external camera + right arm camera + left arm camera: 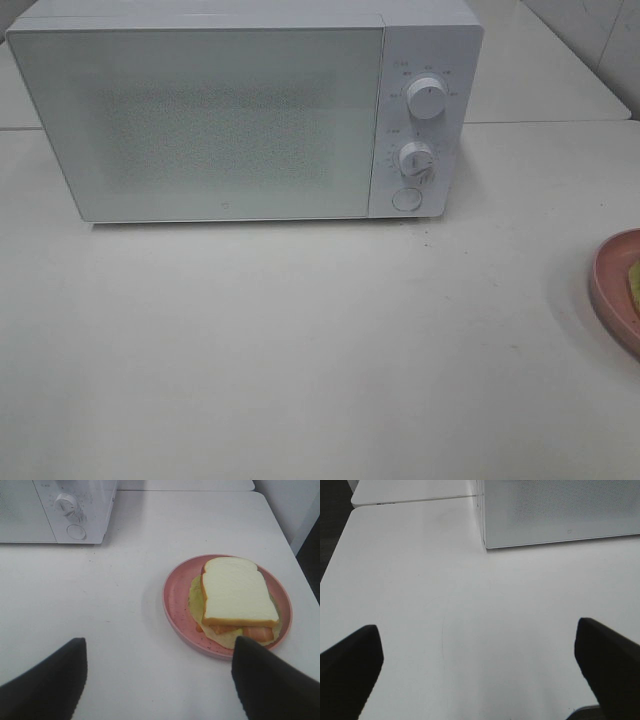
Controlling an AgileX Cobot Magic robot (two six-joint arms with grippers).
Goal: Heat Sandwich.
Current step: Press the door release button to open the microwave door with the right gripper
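Note:
The sandwich (239,592), pale bread with tan crust over yellowish and orange layers, lies on a round pink plate (174,597). In the exterior high view only the plate's edge (612,285) shows at the far right, with a sliver of the sandwich (634,283). My right gripper (159,680) is open, its black fingers (270,685) hovering short of the plate, touching nothing. My left gripper (480,665) is open over bare table, in front of the microwave's (240,110) left corner. The microwave door is shut. Neither arm appears in the exterior high view.
The white microwave has two knobs (427,98) and a round button (406,199) on its right panel. A seam between white tables (540,122) runs behind it. The table's right edge (295,555) lies close beyond the plate.

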